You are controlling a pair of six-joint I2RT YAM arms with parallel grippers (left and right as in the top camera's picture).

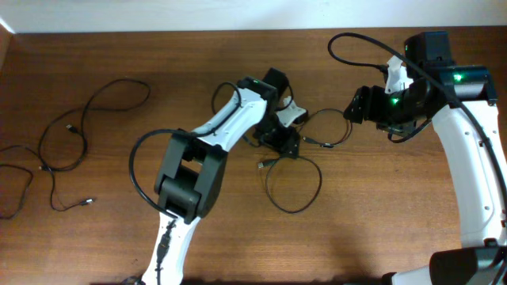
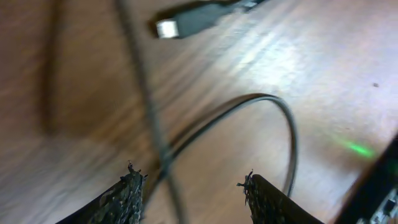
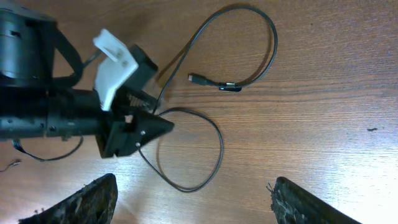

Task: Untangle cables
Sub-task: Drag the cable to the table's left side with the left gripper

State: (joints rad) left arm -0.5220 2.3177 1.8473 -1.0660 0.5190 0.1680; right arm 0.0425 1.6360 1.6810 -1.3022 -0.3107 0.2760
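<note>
The left gripper (image 2: 193, 186) is spread, and only its own wrist view shows a blurred strand of the thin black flexible cables (image 2: 293, 140) running between its fingers at mid-table. The right gripper (image 3: 193, 182) hangs wide apart with nothing in it, near those loops. Only the overhead shows another loose black cable (image 1: 85, 203) far left on the brown wooden table (image 1: 396, 222), and a pale wall strip (image 1: 158, 12) beyond it.

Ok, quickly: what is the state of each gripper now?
Left gripper: open; a cable runs between the jaws, not clamped.
Right gripper: open, empty.
</note>
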